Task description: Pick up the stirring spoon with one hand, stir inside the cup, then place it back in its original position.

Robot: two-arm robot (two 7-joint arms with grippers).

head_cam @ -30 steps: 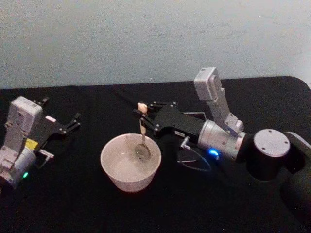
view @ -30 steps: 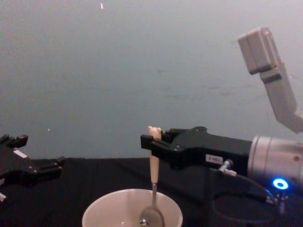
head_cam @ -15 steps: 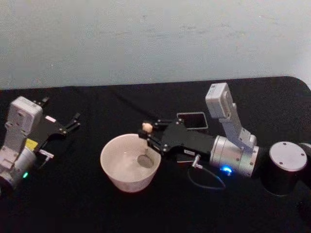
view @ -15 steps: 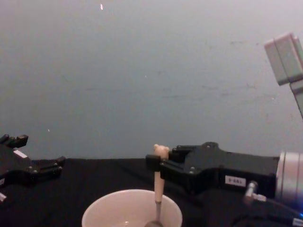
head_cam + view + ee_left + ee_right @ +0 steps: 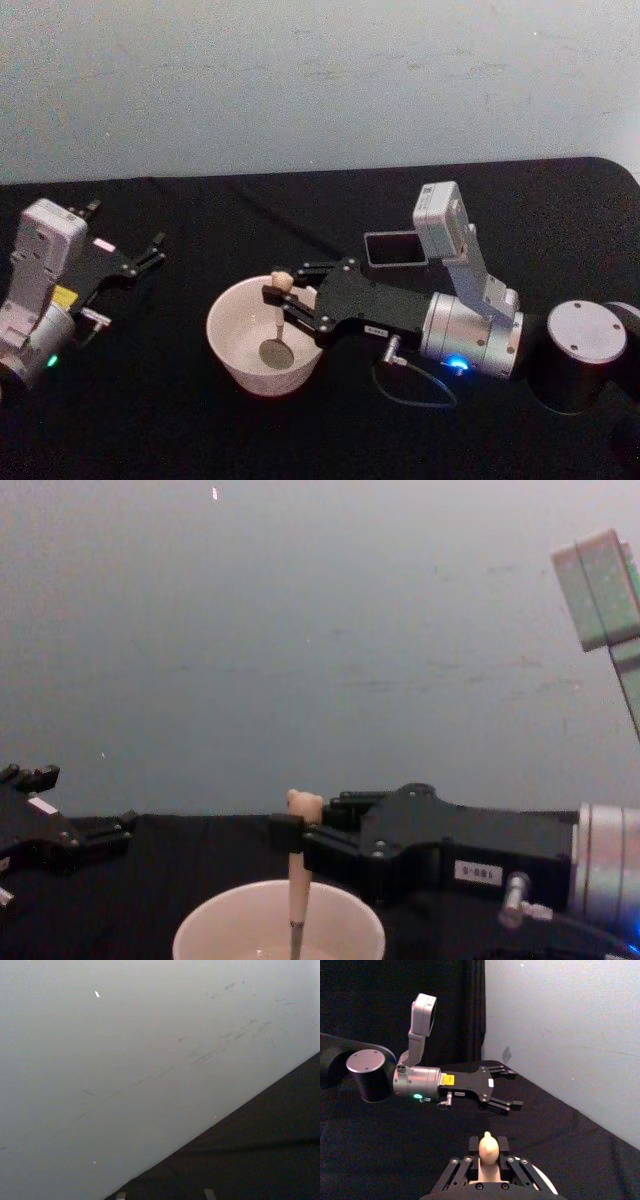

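Step in hand: stirring, to judge from the spoon bowl sitting down inside the cup.
Right pincer (image 5: 286, 293): reaches in from the cup's 3 o'clock side. Its fingers are closed tight on the beige handle just under the bear head, and it hangs over the rim at about 1 o'clock.
Spoon (image 5: 277, 325): nearly upright. Its metal bowl is low in the cup, a little toward 5 o'clock of the middle. I cannot tell whether it touches the floor.
Cup (image 5: 228, 340): stands on the black table (image 5: 200, 430), free of both pincers. Whether anything is in it I cannot tell.
Holder (image 5: 395, 250): at 2 o'clock from the cup, near it and partly behind the right arm, with its top open.
Left pincer (image 5: 513, 1089): parked at 9 o'clock from the cup, well apart, its fingers spread and empty.
Doing it well: make small, slow circles about the cup's middle. Hold the handle close to upright and the height steady, so that the metal bowl clears the wall.
Main risk: the cup looks light and nothing holds it. A push on the wall at 5 o'clock could slide or tip it, and a hard scrape could twist the thin handle in the grip.
For the return: lift straight up past the rim before swinging toward 2 o'clock.
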